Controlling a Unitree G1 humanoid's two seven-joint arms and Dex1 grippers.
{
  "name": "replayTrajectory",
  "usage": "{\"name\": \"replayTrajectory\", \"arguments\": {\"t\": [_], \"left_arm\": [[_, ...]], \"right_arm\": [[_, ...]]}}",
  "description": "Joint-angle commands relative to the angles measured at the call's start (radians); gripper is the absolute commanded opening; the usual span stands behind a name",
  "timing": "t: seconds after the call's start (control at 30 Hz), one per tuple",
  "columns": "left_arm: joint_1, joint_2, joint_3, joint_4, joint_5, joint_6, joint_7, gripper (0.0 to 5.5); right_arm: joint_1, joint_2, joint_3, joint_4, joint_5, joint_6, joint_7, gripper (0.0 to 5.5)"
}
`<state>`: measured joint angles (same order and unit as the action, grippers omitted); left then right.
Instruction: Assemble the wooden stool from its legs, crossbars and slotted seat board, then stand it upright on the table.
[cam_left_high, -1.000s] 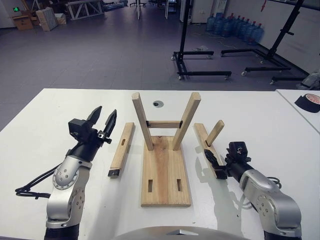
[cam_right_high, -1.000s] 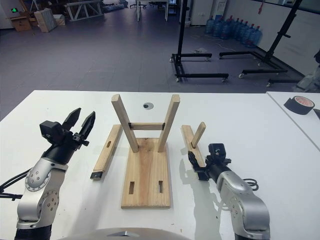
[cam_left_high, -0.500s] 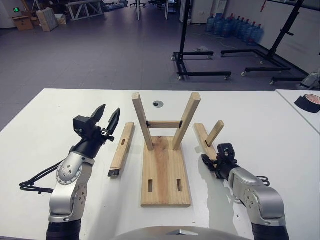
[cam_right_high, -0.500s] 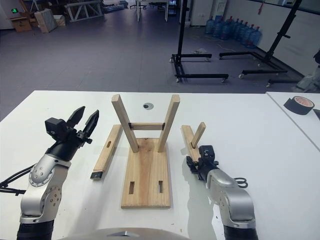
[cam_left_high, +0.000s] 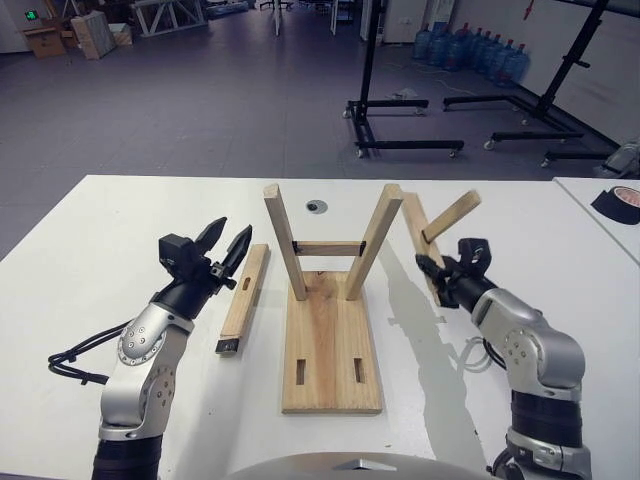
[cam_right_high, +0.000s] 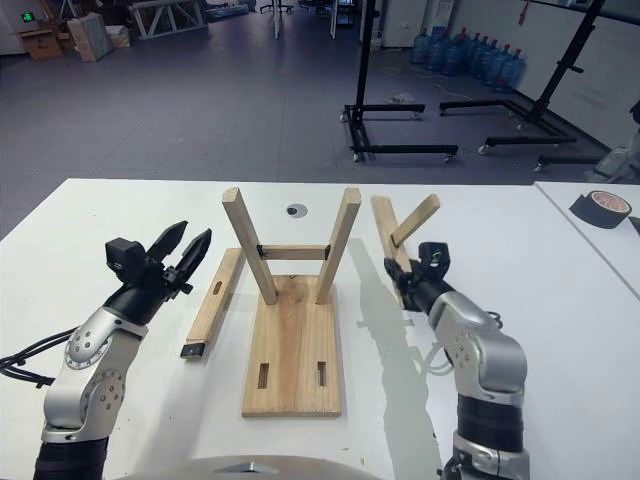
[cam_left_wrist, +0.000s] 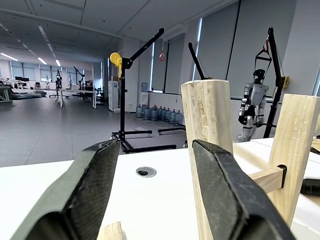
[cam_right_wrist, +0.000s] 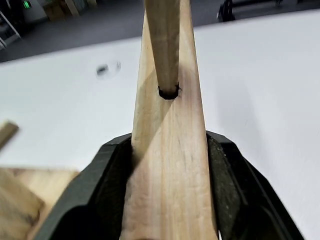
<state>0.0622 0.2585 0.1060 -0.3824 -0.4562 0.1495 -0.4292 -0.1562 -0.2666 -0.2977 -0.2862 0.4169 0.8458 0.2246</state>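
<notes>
- Right of the slotted light-wood seat board (cam_left_high: 330, 350), right gripper (cam_left_high: 438, 275) pinches a raised, tilted wooden leg (cam_left_high: 418, 235) bearing a crossbar stub.
- Beside flat slotted leg (cam_left_high: 245, 292), left gripper (cam_left_high: 232, 236) has jaws spread.
- Seat board sits well inside white table (cam_left_high: 100, 230) edges.

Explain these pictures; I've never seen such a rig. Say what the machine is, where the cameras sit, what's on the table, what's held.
A humanoid robot with two two-fingered grippers. Two pictures look down from its head; two come from wrist cameras. On the table lies the seat board, two legs standing in it joined by a crossbar, and a loose leg beside it. The right gripper is shut on a fourth leg with a crossbar stub, above the table. The left gripper is open, empty.
</notes>
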Motion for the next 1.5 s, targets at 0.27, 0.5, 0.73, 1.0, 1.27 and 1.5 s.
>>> {"name": "replayTrajectory", "arguments": {"t": [0.27, 0.5, 0.73, 1.0, 1.27, 1.5], "left_arm": [[0.062, 0.039, 0.011, -0.136, -0.583, 0.259, -0.205, 2.62], [0.088, 0.16, 0.0, -0.198, -0.891, 0.481, -0.298, 2.62], [0.056, 0.208, -0.042, -0.181, -0.859, 0.532, -0.355, 2.62], [0.04, 0.203, -0.046, -0.184, -0.857, 0.533, -0.388, 3.35], [-0.005, 0.197, -0.041, -0.134, -0.887, 0.561, -0.348, 4.02], [-0.013, 0.195, -0.03, -0.122, -0.887, 0.555, -0.351, 3.85]], "right_arm": [[-0.108, -0.161, -0.266, -0.223, 0.95, 0.045, 0.382, 2.03], [0.052, -0.246, -0.016, -0.339, 0.972, 0.097, 0.513, 2.03], [0.139, -0.237, 0.178, -0.327, 0.847, 0.042, 0.622, 2.03], [0.143, -0.228, 0.26, -0.25, 0.742, -0.016, 0.686, 2.03], [0.16, -0.255, 0.347, -0.216, 0.577, -0.108, 0.771, 2.03], [0.175, -0.245, 0.36, -0.169, 0.536, -0.154, 0.815, 2.03]]}}
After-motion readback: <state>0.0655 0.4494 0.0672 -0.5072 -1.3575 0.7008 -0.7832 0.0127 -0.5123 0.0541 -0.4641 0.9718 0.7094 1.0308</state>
